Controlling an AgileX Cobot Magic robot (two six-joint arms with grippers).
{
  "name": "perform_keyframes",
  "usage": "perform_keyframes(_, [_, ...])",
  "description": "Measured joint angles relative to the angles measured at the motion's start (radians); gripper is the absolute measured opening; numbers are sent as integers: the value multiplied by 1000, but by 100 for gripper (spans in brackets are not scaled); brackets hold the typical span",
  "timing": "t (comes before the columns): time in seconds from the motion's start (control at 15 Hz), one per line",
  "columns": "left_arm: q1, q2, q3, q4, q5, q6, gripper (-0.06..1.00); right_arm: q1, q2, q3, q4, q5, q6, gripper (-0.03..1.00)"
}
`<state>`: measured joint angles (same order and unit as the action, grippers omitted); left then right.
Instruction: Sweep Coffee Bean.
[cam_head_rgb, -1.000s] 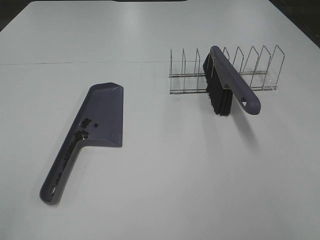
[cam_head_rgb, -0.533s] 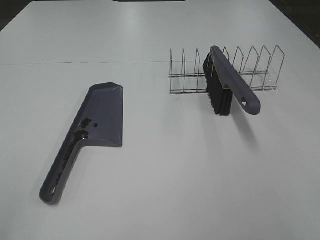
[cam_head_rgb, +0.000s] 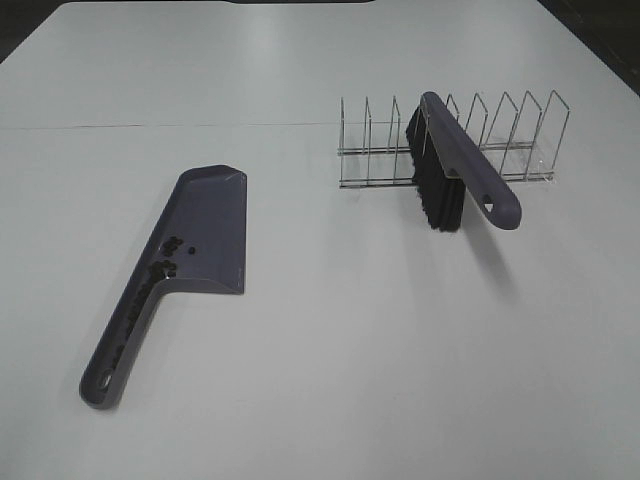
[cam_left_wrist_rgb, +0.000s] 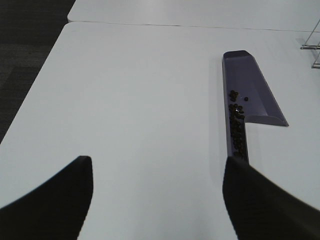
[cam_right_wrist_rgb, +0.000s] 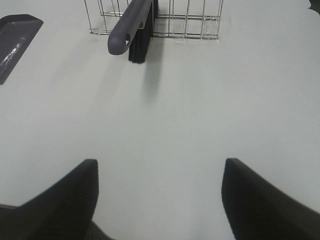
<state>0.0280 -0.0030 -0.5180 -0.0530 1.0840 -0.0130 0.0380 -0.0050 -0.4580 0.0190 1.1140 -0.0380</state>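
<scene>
Exterior high | coffee beans (cam_head_rgb: 165, 258) in dustpan (cam_head_rgb: 215, 215) | both end effectors apart, empty

Dustpan (cam_head_rgb: 205, 225) slate purple; coffee beans (cam_left_wrist_rgb: 236, 120) dark brown; brush (cam_head_rgb: 462, 160) purple, bristles black; table (cam_head_rgb: 330, 350) white.

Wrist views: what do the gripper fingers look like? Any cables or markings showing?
Only finger ends show. The left gripper and right gripper each have two matte black fingers with rounded, tapered tips. No cables, labels or markings are visible. The exterior high view shows no arm.
</scene>
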Motion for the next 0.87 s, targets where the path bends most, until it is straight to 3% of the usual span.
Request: perform_keyframes(0.87, [0,0,0,0,-1,0,65,-1,0,0,-7,0,0,64])
